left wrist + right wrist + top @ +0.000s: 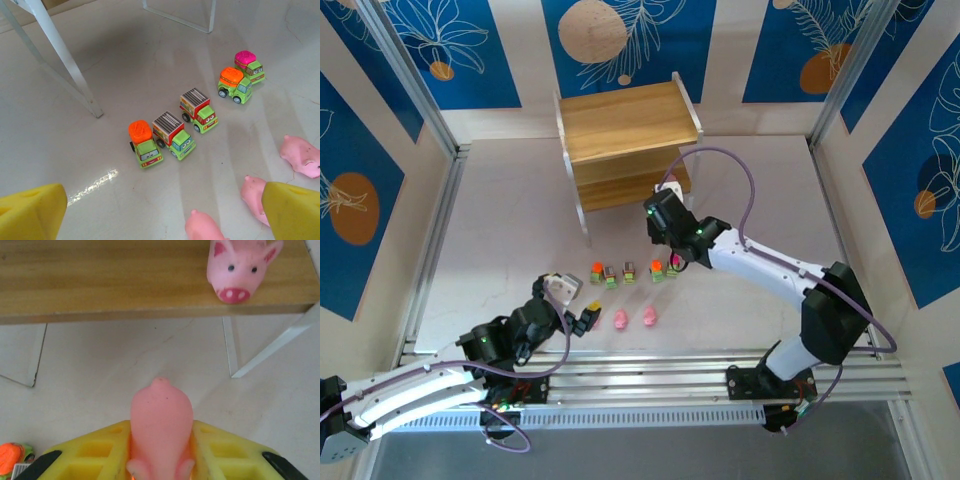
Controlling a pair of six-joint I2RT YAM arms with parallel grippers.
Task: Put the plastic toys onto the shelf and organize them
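Pink pig (pixel 161 412) clamped in right gripper (pixel 160 455), tail toward shelf (pixel 630 125) at tabletop's far edge, likely to join shelved pig (pixel 239 267) at lower board's (pixel 100 280) front edge. Left gripper (pixel 162 210) spread apart above loose pigs (pixel 300 155) beside truck row (pixel 172 132), probably choosing next.

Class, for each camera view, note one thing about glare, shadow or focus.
Left wrist: a glare streak on the table, and the yellow fingers blur near the lens. Right wrist: the held pig looks soft, the shelved pig crisper. Top external: even light, no harsh shadows.
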